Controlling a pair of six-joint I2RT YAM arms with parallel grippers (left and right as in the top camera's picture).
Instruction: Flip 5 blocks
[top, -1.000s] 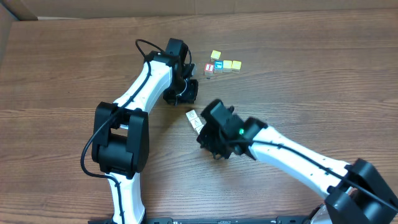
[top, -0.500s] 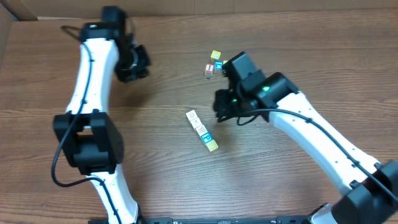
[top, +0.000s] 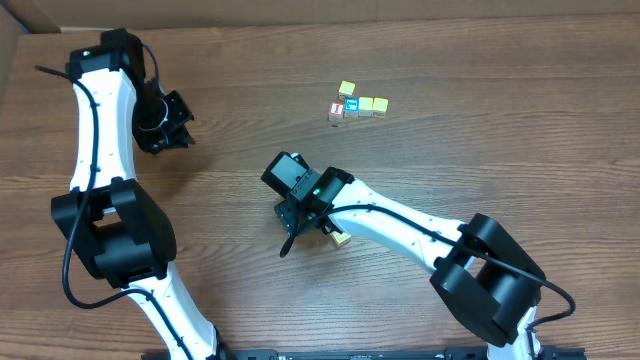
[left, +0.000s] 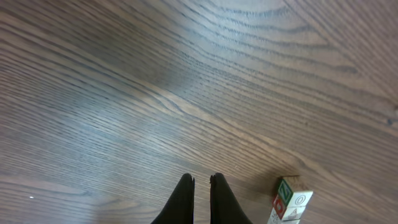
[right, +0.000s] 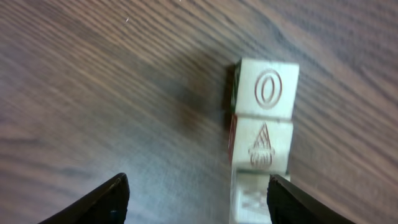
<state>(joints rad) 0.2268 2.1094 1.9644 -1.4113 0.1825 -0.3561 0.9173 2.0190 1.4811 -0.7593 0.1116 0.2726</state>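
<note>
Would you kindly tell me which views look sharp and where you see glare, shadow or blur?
Overhead: sharp and evenly lit, only soft shadows on the table. Left wrist: a pale sheen washes out the wood grain left of centre. Right wrist: softest; the blocks are slightly out of focus, a dark shadow to their left.
</note>
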